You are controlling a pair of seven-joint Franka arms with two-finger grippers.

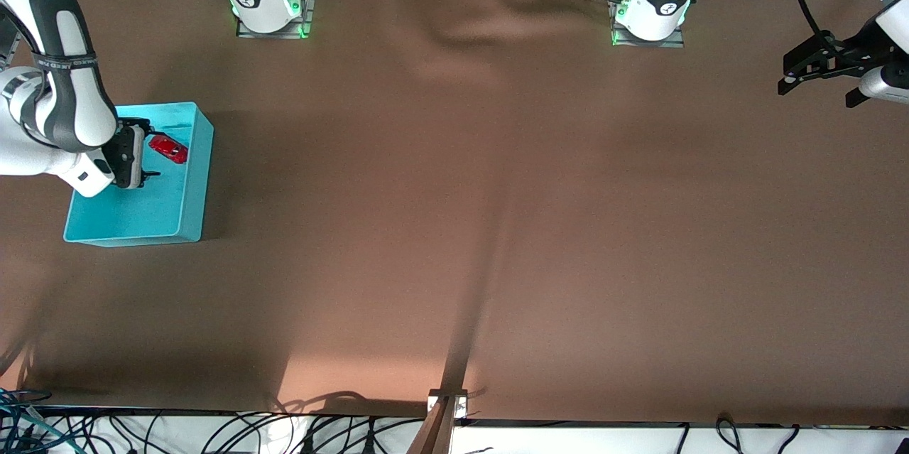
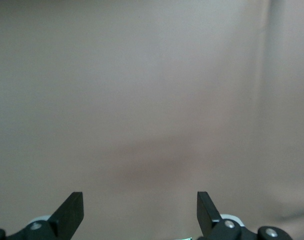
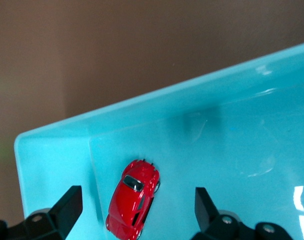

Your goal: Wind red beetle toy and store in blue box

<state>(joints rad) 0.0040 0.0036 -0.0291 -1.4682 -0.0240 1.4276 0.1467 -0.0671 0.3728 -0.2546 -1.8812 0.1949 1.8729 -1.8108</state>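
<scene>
Left gripper [image 2: 140, 212]: two dark fingers [image 2: 70, 212] with wedge-shaped tips, set wide apart with nothing between them, each fixed to a dark mount showing a small round silver fastener, with a bit of pale housing beside each mount. Table cover [image 2: 142, 90]: plain brownish-pink cloth filling the rest of the view, bare, matte, evenly lit. Surface marks: a soft, darker smudge of shadow on the cloth above the gap between the fingers, a faint straight crease running down the cloth near one edge of the view, and a short dark line low in the corner on that same side.
</scene>
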